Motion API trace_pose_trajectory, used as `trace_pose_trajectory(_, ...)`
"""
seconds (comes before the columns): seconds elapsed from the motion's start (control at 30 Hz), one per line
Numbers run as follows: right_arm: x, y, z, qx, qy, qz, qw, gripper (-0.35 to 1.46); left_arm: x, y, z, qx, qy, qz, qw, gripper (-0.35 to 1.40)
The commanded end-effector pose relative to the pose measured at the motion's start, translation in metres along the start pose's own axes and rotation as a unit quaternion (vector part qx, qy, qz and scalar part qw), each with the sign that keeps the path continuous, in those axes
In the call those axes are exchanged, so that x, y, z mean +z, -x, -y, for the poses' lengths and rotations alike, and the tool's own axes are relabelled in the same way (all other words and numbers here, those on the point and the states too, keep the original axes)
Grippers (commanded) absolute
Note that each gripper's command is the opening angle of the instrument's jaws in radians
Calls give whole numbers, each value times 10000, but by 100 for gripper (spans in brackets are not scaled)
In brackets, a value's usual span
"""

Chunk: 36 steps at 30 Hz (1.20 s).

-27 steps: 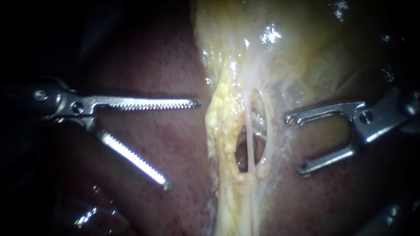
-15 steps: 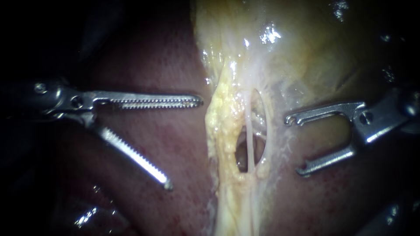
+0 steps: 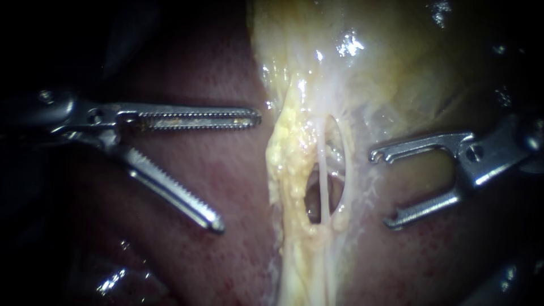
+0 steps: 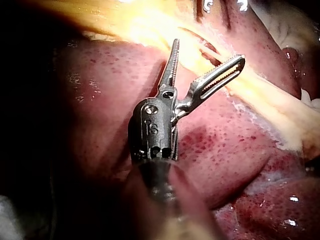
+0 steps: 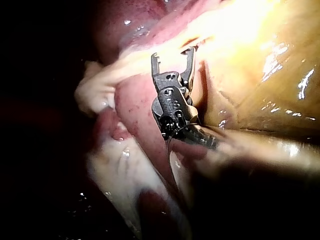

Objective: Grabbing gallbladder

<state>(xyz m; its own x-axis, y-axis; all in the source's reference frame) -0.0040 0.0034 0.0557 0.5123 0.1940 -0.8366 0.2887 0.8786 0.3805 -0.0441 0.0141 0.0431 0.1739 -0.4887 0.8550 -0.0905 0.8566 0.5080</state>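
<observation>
**Approach to the gallbladder, nothing gripped yet**

Approach step, by judgement: no hold on the tissue so far.

From the left, the left instrument (image 3: 238, 173) with long toothed jaws spread wide and empty, hanging over the dark red liver (image 3: 187, 73). Upper jaw tip just beside the yellow fatty edge (image 3: 286, 158), apart from it.

From the right, the right instrument (image 3: 382, 188) with short hooked jaws, also spread and holding nothing, near the pale tissue on the other side of the band.

Between and above both, the gallbladder (image 3: 396, 56): a pale yellow, wet-looking sac, narrowing downward into a stretched band with a thin white tube (image 3: 323, 187) crossing a small opening.

Next, probably: to bring one pair of open jaws onto the sac wall, to take a fold from two sides, then to close gently. Better to aim at the body of the sac, not at the thin white tube. Care needed not to press the lower jaw into the liver.

Not possible to tell here how high the jaws stand above the tissue.
</observation>
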Motion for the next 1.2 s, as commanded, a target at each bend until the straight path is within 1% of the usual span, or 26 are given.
trace_pose_trajectory(0.03, 0, 0, 0, 0, 0, 0, 10000, 55, 1, -1, -1, -28, 8, -30, 10000, 93)
trace_pose_trajectory(0.17, 0, 0, 0, 1, 1, 0, 10000, 55, 4, -8, -6, -79, 24, -94, 9999, 93)
trace_pose_trajectory(0.23, 0, 0, 0, 1, 1, 0, 10000, 55, 5, -10, -8, -106, 28, -95, 9999, 93)
trace_pose_trajectory(0.27, 0, 0, 0, 1, 1, 0, 10000, 55, 6, -10, -9, -106, 32, -95, 9999, 89)
trace_pose_trajectory(0.3, 0, 0, 0, 1, 1, 0, 10000, 55, 9, -10, -11, -140, 48, -123, 9998, 86)
trace_pose_trajectory(0.37, 0, 0, 0, 1, 1, 0, 10000, 55, 17, -7, -16, -150, 70, -179, 9997, 88)
trace_pose_trajectory(0.47, -1, 0, 0, 0, -1, 0, 10000, 55, 27, -5, -22, -214, 98, -177, 9996, 88)
trace_pose_trajectory(0.6, -1, 1, 0, -1, -2, -1, 10000, 55, 34, -10, -31, -272, 120, -178, 9994, 86)
trace_pose_trajectory(0.73, -2, 1, 0, -2, -4, -1, 10000, 55, 36, -17, -41, -271, 136, -224, 9993, 86)
trace_pose_trajectory(0.83, -2, 1, 0, -1, -4, -1, 10000, 55, 35, -23, -46, -296, 159, -269, 9991, 84)
trace_pose_trajectory(1.0, -2, 1, 0, -1, -4, -1, 10000, 55, 30, -32, -49, -371, 258, -308, 9985, 83)
trace_pose_trajectory(1.13, -2, 1, 0, -1, -4, -1, 10000, 55, 28, -38, -50, -449, 308, -380, 9978, 79)
trace_pose_trajectory(1.2, -2, 1, 1, -1, -5, -1, 10000, 55, 28, -41, -49, -559, 338, -406, 9970, 78)
